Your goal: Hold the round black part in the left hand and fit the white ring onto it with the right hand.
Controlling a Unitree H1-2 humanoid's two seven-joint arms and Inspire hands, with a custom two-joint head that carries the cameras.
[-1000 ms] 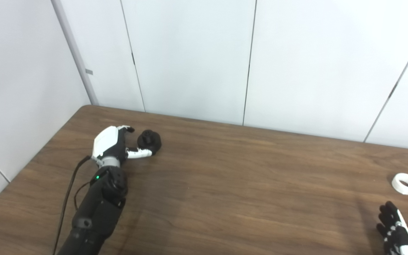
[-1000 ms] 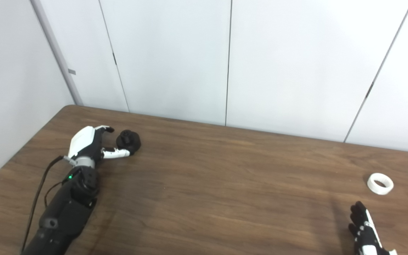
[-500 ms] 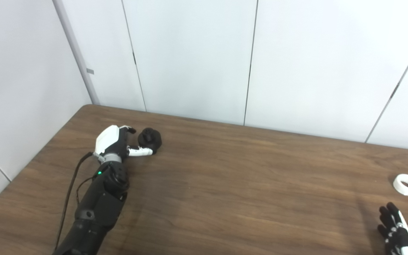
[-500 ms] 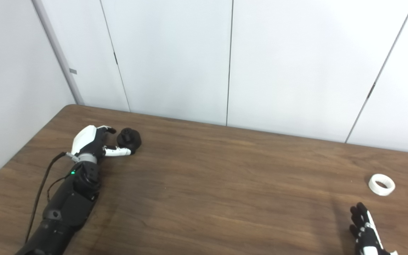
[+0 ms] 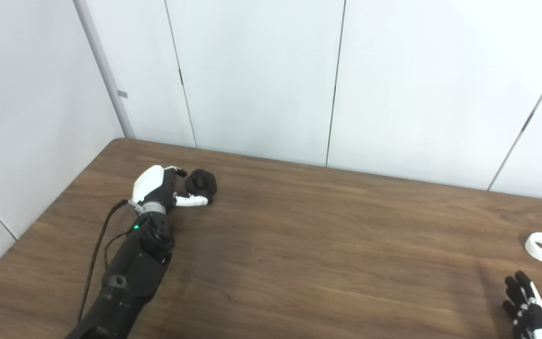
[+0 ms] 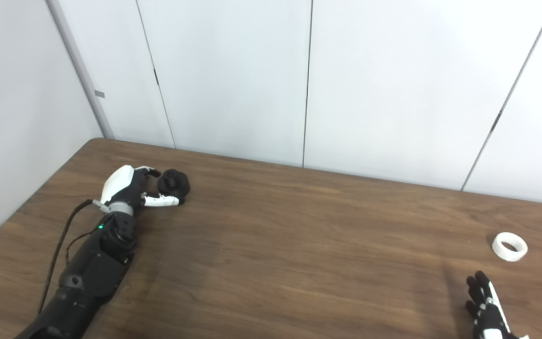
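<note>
Two-handed assembly, opening stage. We see the round black part [image 5: 202,181] resting on the brown bench [image 5: 327,245] near its far left corner, with the left robot hand [image 5: 160,188] set against its near-left side. The thumb [image 5: 191,201] lies along the part's front edge and the fingertips [image 5: 180,172] curl toward its back, so the robot hand half-encloses the part; we cannot tell whether the grip has closed, and the part appears to sit on the bench surface, not lifted.

The white ring [image 6: 509,246] lies flat, opening upward, well apart from the black part, near the bench's right edge. The right robot hand [image 6: 485,308] enters at the lower right corner, fingers spread and holding nothing, near the ring but not touching it.

Handling, as we judge it: both pieces look like small rigid plastic parts, light and unlikely to deform or break under a firm grasp. The black part is a squat, knobbed disc, so we would clamp it across its outer rim, thumb opposing fingers, leaving the raised upper face exposed for the ring. The ring is low and smooth-walled, apt to slide on the bench when nudged; we would pinch it across its outer wall from above, keeping the bore unobstructed.
</note>
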